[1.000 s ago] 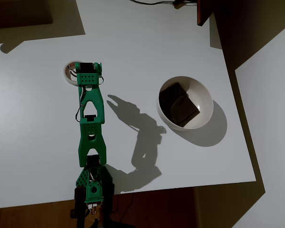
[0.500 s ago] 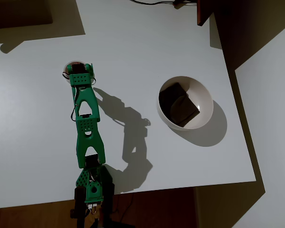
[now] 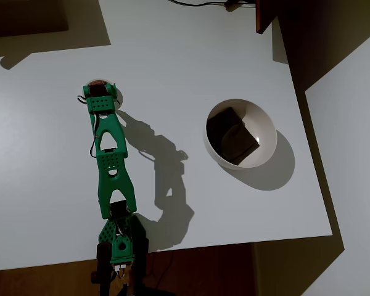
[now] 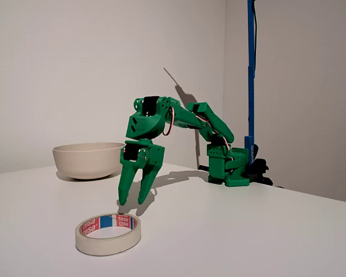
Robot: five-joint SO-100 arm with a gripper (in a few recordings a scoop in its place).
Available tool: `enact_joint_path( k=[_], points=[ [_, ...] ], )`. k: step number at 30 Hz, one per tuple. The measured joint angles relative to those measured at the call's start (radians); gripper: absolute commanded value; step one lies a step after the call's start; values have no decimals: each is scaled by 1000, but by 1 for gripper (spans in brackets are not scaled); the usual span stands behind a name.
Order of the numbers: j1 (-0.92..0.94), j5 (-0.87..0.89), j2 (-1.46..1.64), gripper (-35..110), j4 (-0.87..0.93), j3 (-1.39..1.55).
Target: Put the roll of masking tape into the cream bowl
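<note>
The gripper (image 4: pixel 134 202) hangs just above the tape (image 4: pixel 108 233) — jaws narrowly parted, holding nothing, touching nothing — the bowl (image 4: pixel 88 160) well apart.

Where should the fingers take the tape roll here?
The roll of masking tape lies flat with its hole up. Best come from above with one finger in the hole and one outside, pinching the wall. The gripper hangs open just behind it.
</note>
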Motion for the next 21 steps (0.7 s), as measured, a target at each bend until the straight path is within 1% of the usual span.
enact_joint_path(
  k=[21],
  points=[
    [3,18,-92,18,-35,0]
  ],
)
